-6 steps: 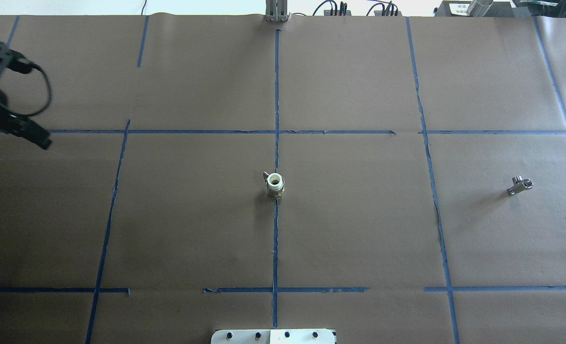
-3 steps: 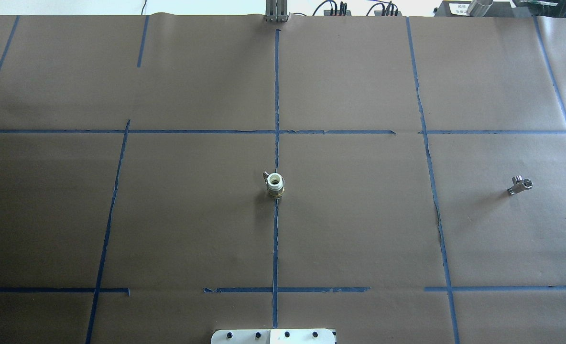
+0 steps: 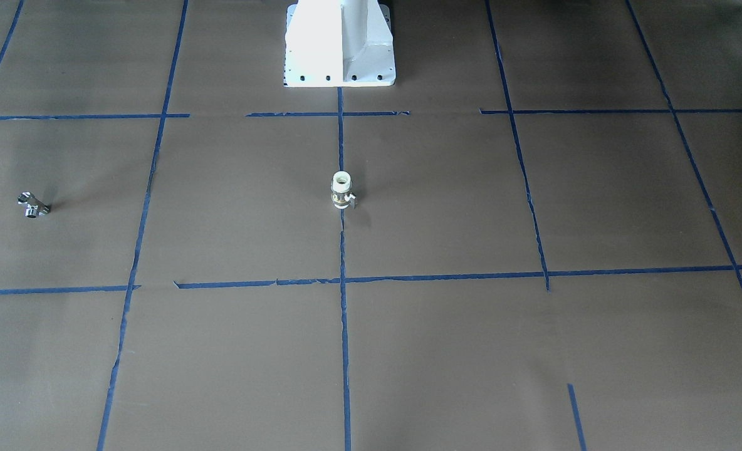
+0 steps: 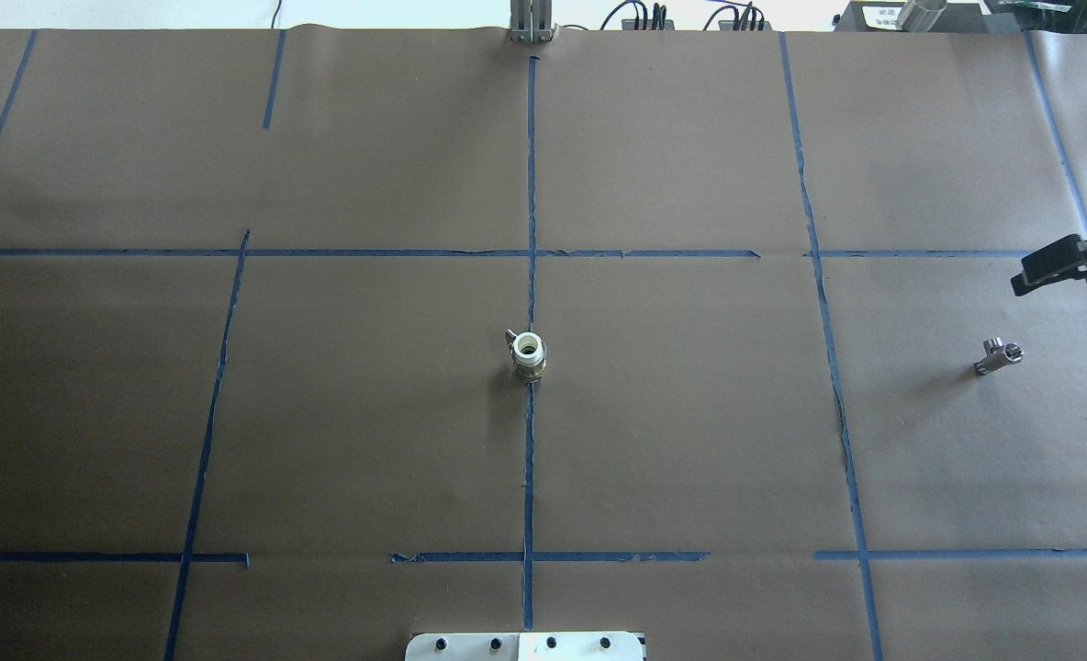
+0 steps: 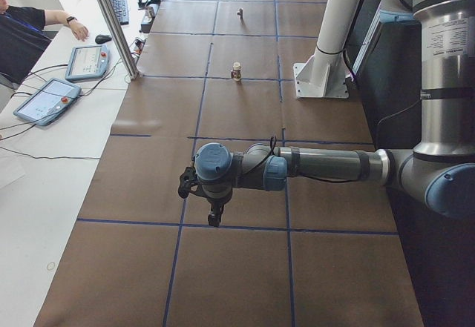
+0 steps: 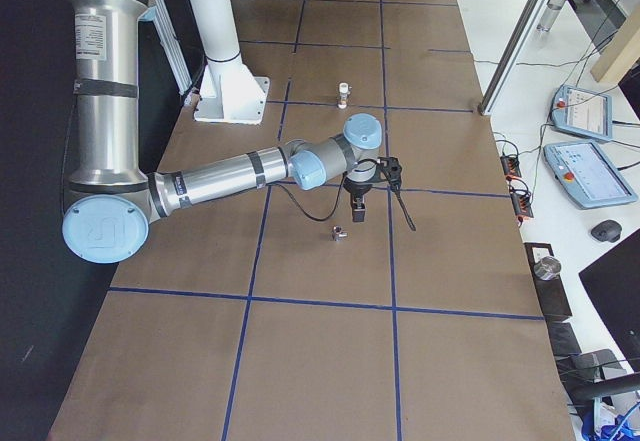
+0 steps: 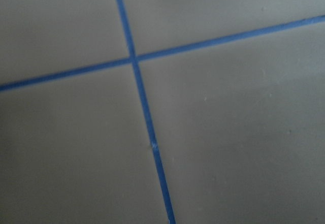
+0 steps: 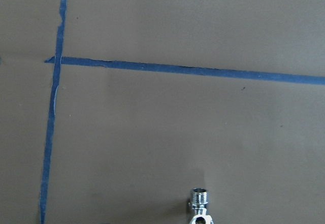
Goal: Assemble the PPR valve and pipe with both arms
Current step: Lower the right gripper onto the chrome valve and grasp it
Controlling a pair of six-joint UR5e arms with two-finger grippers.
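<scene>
Brown paper, gridded with blue tape [image 4: 530, 184], covers the worktop [image 4: 369, 413], and the play is only opening. Far left, the left arm [image 5: 319, 165], a silver-grey tube with light blue joint caps, hangs high over a tape crossing, well apart from both parts. Its wrist camera shows only paper and tape, and whether its jaws are spread or closed cannot be told from the end view.

Centre stage stands the PPR valve [image 4: 529, 353], a stubby cylinder with white plastic ends, a brass middle band and a tiny side lever. It is upright on the middle tape line, open white mouth up.

Over to the right stands the pipe [image 4: 998, 356] on end, a tiny shiny all-silver branched fitting, alone in its square and well apart from the valve. Hovering near it, a little farther from the robot, is the black end of the right arm [image 6: 230, 176]. Its jaws cannot be read either, though neither part is in them.

The step looks like the reach for the pipe. To do it well, the right arm should first centre the pipe [image 8: 200, 206], which is cut off at the bottom edge of its wrist view. Then it should drop straight down with the jaws wide and close across the body, not the threaded stub, which probably must stay free for the valve. Slick metal on paper may skid, so a square, centred squeeze matters.
</scene>
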